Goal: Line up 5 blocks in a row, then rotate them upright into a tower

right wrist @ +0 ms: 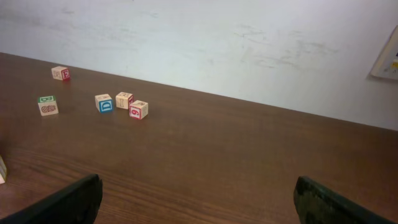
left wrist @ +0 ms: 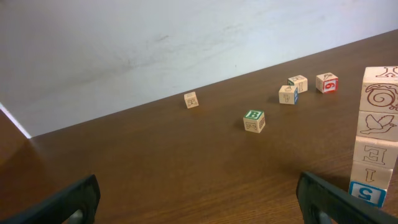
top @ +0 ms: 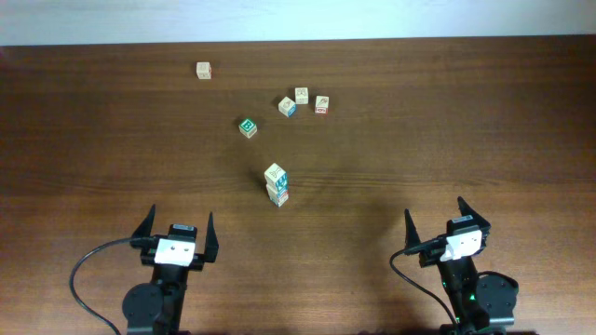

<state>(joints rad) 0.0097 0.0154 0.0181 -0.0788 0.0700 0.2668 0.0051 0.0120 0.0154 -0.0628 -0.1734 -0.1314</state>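
Starting at the left, the left gripper (top: 181, 212) is held up near the front edge of the brown wooden table (top: 484, 121). Its two dark fingers are spread wide and nothing is between them. In the left wrist view they show only at the two lower corners.

Far behind it, close to the back edge, a pale cube (top: 203, 70) stands alone. In the right wrist view one of its sides has a red mark.

More to the right and nearer to the middle is the green B cube (top: 248, 127), also alone, with the green face up.

Just right of it and closer to the robot stands the stack of blocks (top: 276, 183), an upright tower. The left wrist view shows engraved sides on it, among them a snail, a bird and a letter E, and a blue figure on the lowest one. I cannot count the stacked cubes surely.

Behind the stack, three loose blocks (top: 302, 95) sit close together but apart. One has a blue D side, one a red 9 side, and the third stands between them, slightly further back.

At the far right, the right gripper (top: 434, 207) is also held up over the table near the front edge, its fingers wide apart and holding nothing.
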